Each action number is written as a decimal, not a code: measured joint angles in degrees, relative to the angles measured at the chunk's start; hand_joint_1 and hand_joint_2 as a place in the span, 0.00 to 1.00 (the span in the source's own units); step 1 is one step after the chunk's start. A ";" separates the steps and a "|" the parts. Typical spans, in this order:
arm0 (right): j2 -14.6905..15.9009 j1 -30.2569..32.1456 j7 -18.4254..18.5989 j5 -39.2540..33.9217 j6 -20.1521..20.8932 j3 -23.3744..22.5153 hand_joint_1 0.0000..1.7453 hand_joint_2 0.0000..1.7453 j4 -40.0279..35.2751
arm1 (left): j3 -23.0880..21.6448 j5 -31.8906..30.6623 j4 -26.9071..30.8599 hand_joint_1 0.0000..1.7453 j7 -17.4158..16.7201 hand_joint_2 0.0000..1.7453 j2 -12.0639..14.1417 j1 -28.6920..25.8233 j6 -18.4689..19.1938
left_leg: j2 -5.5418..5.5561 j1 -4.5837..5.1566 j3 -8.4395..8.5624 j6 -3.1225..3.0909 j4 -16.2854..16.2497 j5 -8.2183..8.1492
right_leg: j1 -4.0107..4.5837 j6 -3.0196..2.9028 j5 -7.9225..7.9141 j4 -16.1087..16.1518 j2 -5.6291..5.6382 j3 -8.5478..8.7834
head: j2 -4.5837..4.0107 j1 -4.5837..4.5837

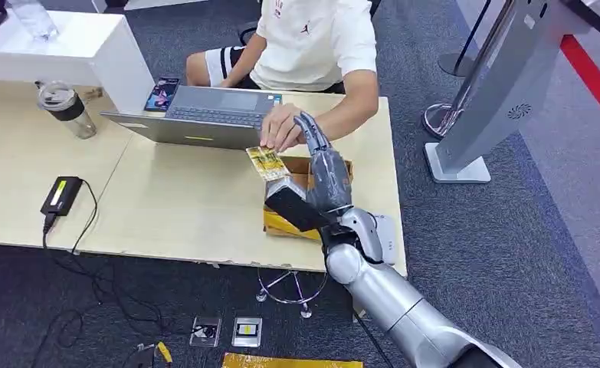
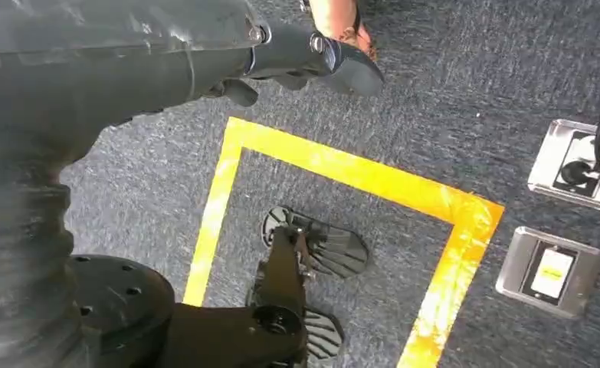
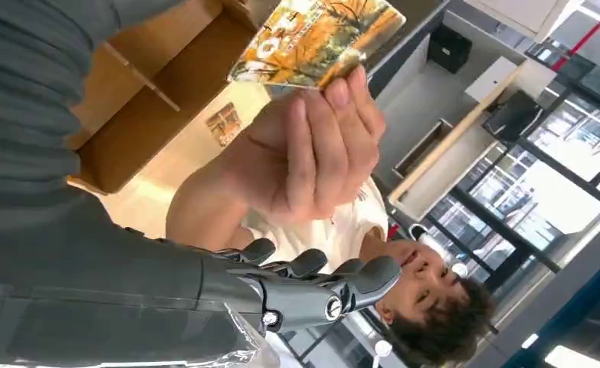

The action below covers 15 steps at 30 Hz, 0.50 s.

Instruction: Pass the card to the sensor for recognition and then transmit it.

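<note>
Card (image 1: 267, 162), yellow and printed, sits near the centre of the head view, held at one end by a person's hand (image 1: 281, 126) that reaches over the pale wooden surface (image 1: 181, 203) from the upper middle of the frame. Its long axis slants from upper left down to lower right, with the free end pointing toward the robot. The robot's right hand (image 1: 321, 165) rises from the lower right of the frame, just to the right of the card; its fingers are spread and extended and hold nothing, with the fingertips up beside the person's knuckles. In the right wrist view the card (image 3: 316, 38) appears at the top centre, pinched by the person's fingers (image 3: 323, 138), while the robot's fingertips (image 3: 362, 280) lie apart from it, lower in the picture. The left hand (image 2: 312, 57) hangs down over grey carpet and yellow floor tape (image 2: 342, 172); whether its fingers are spread or curled cannot be told. The right hand is plainly the nearer one. A brown cardboard box (image 1: 312, 195) lies under the right wrist, and a laptop (image 1: 201, 115) stands at the upper left of the card. Bare surface spreads to the card's left; the surface's right edge runs close beside the arm. A tall grey kiosk (image 1: 503, 92) stands at the upper right.
</note>
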<state>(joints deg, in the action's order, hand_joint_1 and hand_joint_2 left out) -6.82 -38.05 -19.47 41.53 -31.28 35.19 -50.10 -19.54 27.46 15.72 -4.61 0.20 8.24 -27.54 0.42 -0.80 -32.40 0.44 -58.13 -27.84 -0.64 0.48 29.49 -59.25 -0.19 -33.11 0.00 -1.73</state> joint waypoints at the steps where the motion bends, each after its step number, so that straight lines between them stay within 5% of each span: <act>1: 0.00 0.00 0.02 -0.33 0.00 0.04 0.00 1.00 0.20 | -0.91 1.37 0.13 0.00 0.02 1.00 0.02 0.02 0.59 | 0.00 0.00 0.00 0.00 0.00 0.00 | 0.00 0.00 0.00 0.00 0.00 0.00 | 0.00 0.00; 7: -0.07 -0.17 1.24 -0.17 0.35 0.50 0.00 1.00 0.90 | -6.20 6.88 1.25 0.00 -1.46 1.00 0.17 1.27 -0.41 | 0.02 0.00 0.00 0.00 0.00 0.01 | 0.00 0.00 0.00 -0.01 -0.02 0.04 | 0.00 0.00; 15: -0.09 -0.30 -0.57 -0.26 -1.03 0.83 0.00 1.00 2.10 | -12.74 13.37 1.38 0.00 2.25 1.00 1.40 0.00 -1.73 | -0.09 0.00 -0.02 0.01 0.00 0.00 | 0.00 0.00 0.00 0.00 0.01 -0.03 | 0.00 0.00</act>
<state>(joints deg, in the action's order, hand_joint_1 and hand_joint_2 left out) -6.91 -38.35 -20.04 41.27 -32.30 36.02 -48.00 -32.28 40.82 17.09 -2.36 1.60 8.24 -29.27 0.33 -0.80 -32.42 0.44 -58.13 -27.84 -0.64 0.48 29.49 -59.25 -0.18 -33.15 0.00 -1.73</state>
